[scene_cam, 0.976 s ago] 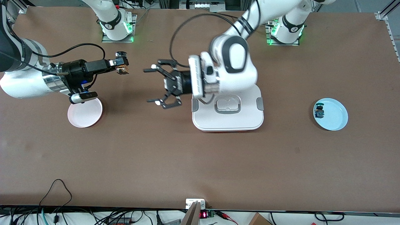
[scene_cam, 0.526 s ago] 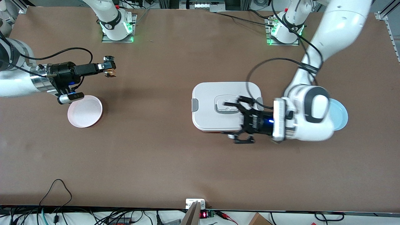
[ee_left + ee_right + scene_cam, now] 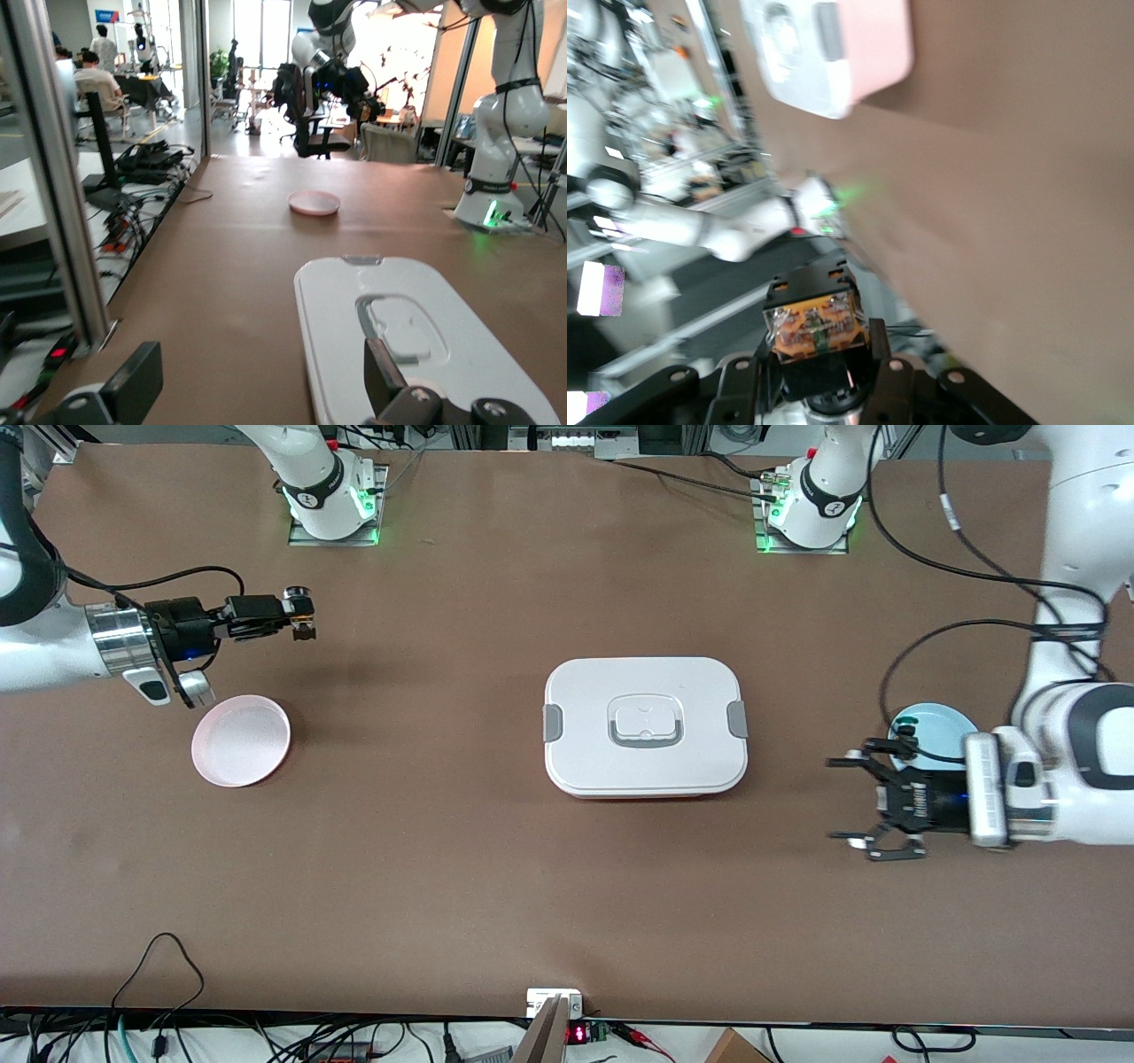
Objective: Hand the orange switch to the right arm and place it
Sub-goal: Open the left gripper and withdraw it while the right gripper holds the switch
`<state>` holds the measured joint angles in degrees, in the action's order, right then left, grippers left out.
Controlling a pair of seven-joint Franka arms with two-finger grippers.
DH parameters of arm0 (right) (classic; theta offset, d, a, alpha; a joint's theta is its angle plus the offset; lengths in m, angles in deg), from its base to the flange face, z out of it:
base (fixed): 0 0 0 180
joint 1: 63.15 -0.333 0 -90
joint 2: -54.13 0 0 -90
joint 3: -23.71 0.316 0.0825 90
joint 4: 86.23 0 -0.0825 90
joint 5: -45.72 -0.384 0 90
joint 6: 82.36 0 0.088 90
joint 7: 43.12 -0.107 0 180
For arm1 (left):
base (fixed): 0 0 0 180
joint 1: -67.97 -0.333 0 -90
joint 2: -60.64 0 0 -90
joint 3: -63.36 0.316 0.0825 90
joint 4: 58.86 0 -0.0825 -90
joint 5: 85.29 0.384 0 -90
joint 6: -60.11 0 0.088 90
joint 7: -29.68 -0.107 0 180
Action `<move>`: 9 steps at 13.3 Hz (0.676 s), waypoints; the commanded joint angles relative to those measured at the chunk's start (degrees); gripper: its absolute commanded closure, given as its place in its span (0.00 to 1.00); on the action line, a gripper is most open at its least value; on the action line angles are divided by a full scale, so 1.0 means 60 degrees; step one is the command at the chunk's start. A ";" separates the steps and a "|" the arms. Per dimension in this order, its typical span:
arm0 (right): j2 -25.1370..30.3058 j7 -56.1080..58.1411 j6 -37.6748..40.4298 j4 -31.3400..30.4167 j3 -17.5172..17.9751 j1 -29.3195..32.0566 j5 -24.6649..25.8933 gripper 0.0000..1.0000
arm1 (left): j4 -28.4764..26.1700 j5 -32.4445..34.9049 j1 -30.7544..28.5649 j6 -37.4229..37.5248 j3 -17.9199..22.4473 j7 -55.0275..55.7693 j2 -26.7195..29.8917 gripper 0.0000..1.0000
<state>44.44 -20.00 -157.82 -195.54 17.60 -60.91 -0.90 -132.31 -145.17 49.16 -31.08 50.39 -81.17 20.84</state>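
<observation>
The right gripper stays clamped on the orange switch, held in the air above bare table toward the right arm's end, farther from the front camera than the pink plate; it has drawn back toward its own end since a second ago. The left gripper, fingers spread wide and empty, has swung away from the white lidded box to hang beside the blue plate, where a small dark item, probably the other switch, is half hidden.
</observation>
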 commanded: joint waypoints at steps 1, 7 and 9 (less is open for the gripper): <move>0.0135 0.1386 -0.0821 0.0010 0.0065 0.0110 0.1829 0.99 | 0.0419 0.0836 -0.0761 0.0141 0.0151 -0.0011 0.0071 0.00; 0.0032 0.4448 -0.3152 -0.0136 0.0080 -0.0081 0.5816 0.98 | 0.2586 0.4112 -0.0763 0.0126 0.1852 0.0294 0.0347 0.00; 0.0032 0.5515 -0.3985 -0.0398 0.0080 -0.0095 0.6667 0.98 | 0.2969 0.5708 -0.0719 0.0053 0.1853 0.1839 0.0859 0.00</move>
<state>44.02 7.50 -177.79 -196.06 17.92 -61.23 35.26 -116.78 -117.93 43.38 -31.03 60.54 -76.94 23.37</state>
